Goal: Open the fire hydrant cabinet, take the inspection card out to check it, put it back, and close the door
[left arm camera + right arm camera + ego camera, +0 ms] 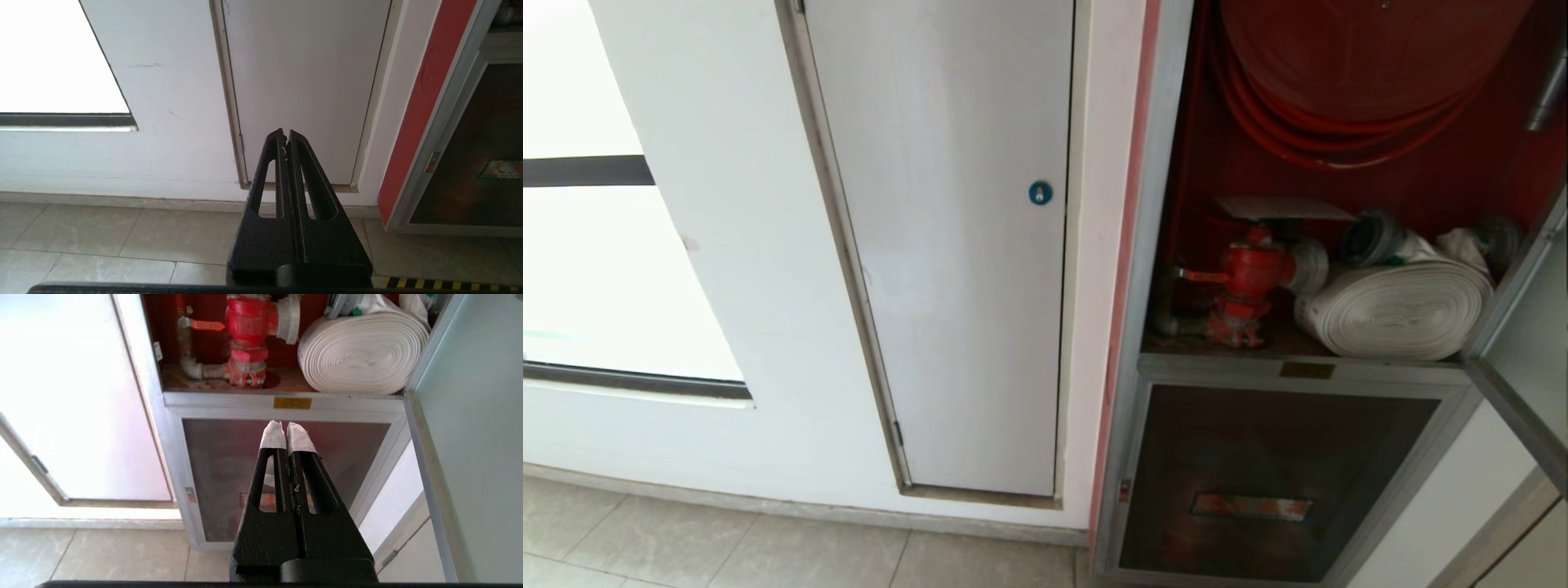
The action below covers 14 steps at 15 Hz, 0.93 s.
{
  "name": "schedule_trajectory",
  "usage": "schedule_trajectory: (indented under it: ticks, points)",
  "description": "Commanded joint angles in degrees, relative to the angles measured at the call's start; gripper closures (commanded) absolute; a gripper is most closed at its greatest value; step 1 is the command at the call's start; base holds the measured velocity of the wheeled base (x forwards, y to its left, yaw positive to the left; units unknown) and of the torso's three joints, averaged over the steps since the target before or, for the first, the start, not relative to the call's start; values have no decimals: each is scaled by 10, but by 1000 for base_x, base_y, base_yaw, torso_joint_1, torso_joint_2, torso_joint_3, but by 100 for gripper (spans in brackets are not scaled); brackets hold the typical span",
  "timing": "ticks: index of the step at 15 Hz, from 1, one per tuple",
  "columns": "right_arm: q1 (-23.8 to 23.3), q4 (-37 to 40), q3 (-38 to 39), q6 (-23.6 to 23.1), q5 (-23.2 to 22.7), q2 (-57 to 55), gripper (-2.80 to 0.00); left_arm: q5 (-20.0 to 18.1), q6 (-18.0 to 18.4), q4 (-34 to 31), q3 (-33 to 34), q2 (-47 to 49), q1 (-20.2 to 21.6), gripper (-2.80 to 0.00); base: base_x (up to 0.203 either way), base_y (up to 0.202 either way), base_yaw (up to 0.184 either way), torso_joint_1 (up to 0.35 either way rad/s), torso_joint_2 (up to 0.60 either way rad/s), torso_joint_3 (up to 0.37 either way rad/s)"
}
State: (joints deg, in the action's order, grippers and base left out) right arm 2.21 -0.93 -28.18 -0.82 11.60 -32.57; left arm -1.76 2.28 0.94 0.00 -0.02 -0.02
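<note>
Both grippers empty: left gripper fingers pressed together before the white panel; right gripper likewise, facing the lower glass pane. Fire hydrant cabinet at frame right, door open; inspection card atop the red valve.

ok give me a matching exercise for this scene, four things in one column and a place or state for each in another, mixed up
Things:
1. card
2. rolled hose
3. door
4. right end effector

Places or states:
A. swung open at the cabinet's right
B. shut, empty, in front of the lower glass pane
C. lying on top of the red valve
D. on the cabinet floor, right of the valve

Pairs: 1-C, 2-D, 3-A, 4-B
</note>
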Motion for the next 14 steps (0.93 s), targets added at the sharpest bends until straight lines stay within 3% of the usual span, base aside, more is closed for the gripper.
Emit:
schedule_trajectory:
  ticks: [1, 14]
  points:
    - [1, 24, 6, 0, -2, 79, 0, 0, 0, 0, 4, -1, -1, 0, 0, 0, 0, 0, 0, 0]
    - [-17, 48, 205, -3, -107, 324, 0, 0, 0, 0, 4, -1, 0, 0, 0, 0, 0, 0, 0, 0]
